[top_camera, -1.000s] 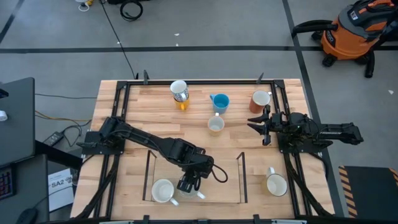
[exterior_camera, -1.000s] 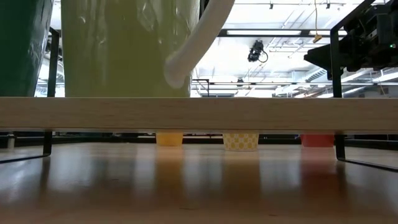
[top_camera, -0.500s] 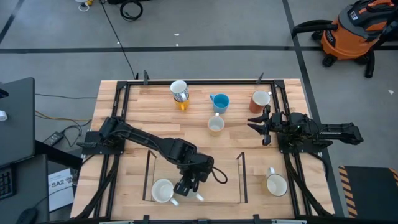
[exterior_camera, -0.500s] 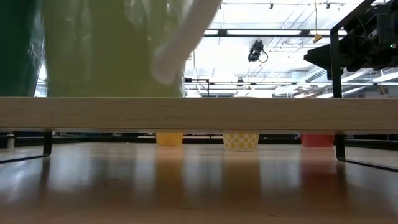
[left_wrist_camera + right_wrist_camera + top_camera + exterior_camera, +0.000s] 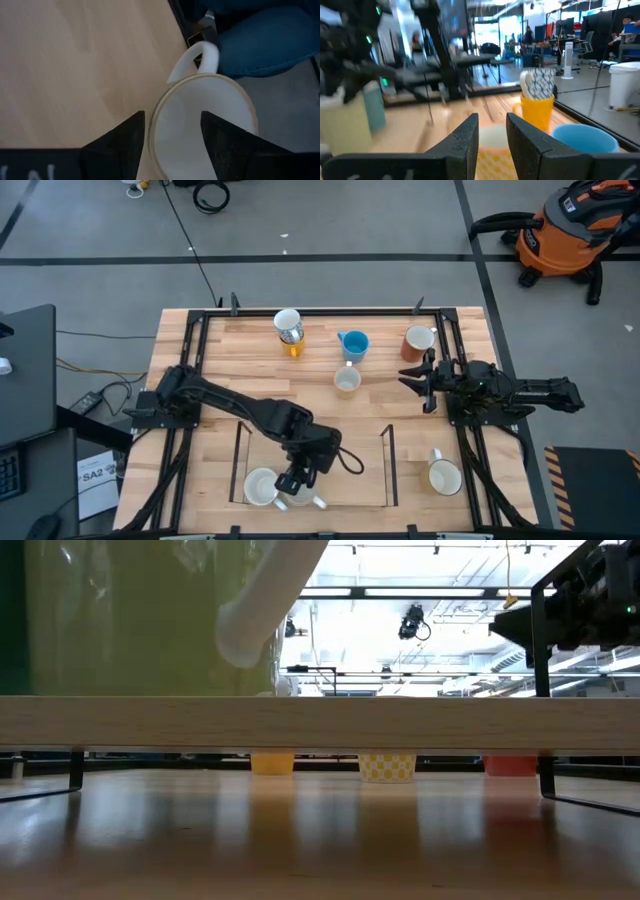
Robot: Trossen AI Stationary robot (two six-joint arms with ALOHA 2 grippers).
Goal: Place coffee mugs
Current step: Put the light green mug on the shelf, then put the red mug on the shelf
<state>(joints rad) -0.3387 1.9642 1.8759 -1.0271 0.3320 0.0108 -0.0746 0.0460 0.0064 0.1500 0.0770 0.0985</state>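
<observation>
My left gripper (image 5: 293, 480) is near the table's near edge, part open at a cream mug (image 5: 210, 125). That mug fills the low view (image 5: 130, 620) with its handle (image 5: 270, 600) to one side, and its base is hidden. A white mug (image 5: 262, 487) stands just left of it. My right gripper (image 5: 422, 388) hovers open at the right, beside a red-brown mug (image 5: 417, 342). A white mug stacked on an orange one (image 5: 289, 330), a blue mug (image 5: 353, 343), a cream mug (image 5: 347, 381) and a white mug (image 5: 443, 476) rest on their bases. My left gripper is part open around the cream mug's rim (image 5: 152, 125), on the side away from the handle (image 5: 195, 60). One finger (image 5: 230, 145) is inside the cup and the other (image 5: 117, 147) is outside the wall. It comes from above and the mug stays upright. I cannot tell whether the base touches the table.
Black frame rails (image 5: 195, 380) run along the table's left and right sides. Two black lines (image 5: 390, 465) bound an area at the near middle. A person's blue-clad leg (image 5: 270, 35) shows beyond the near edge. An orange vacuum (image 5: 565, 230) stands on the floor.
My left gripper has moved the cream mug a little toward the table's near edge and left, closer to the white mug. In the low view the mug has slid leftward across the picture. The gripper stays part open.
</observation>
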